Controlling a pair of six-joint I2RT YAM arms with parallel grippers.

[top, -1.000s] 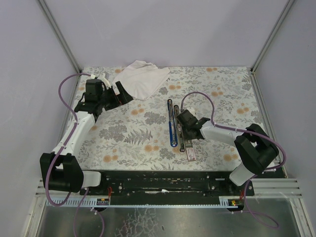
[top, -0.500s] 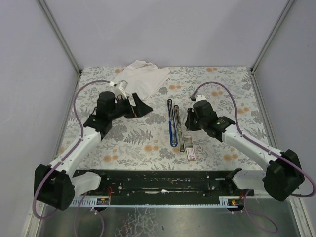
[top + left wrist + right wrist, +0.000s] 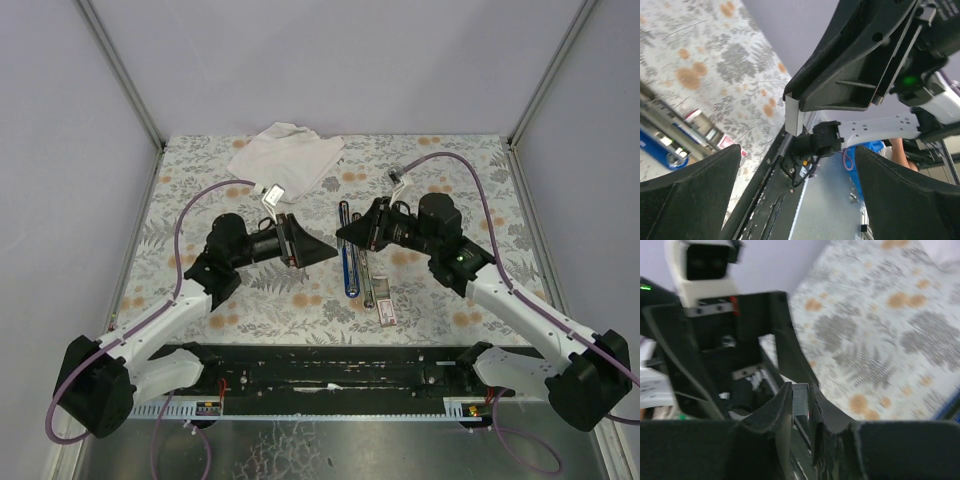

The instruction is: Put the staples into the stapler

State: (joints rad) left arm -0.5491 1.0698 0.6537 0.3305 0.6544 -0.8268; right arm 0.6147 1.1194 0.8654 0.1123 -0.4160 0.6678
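Observation:
The stapler (image 3: 352, 258) lies opened out flat at the table's middle, a blue-lined arm beside a silvery one. The staples' small pink-red box (image 3: 386, 312) lies just in front of it. My right gripper (image 3: 347, 233) hovers over the stapler's far end, pointing left. It is shut on a short silvery strip of staples (image 3: 800, 400), which also shows in the left wrist view as the staple strip (image 3: 793, 116). My left gripper (image 3: 322, 250) faces it from the left, open and holding nothing (image 3: 799, 200). The two grippers' tips stand close together.
A crumpled white cloth (image 3: 286, 155) lies at the back of the flowered table (image 3: 450, 170). The black rail (image 3: 330, 365) carrying the arm bases runs along the near edge. Grey walls close in the left, right and back.
Both arms have swung in to the middle. The left gripper came from the back left, and the right gripper rose from the staples' box and turned left, so they now face each other.

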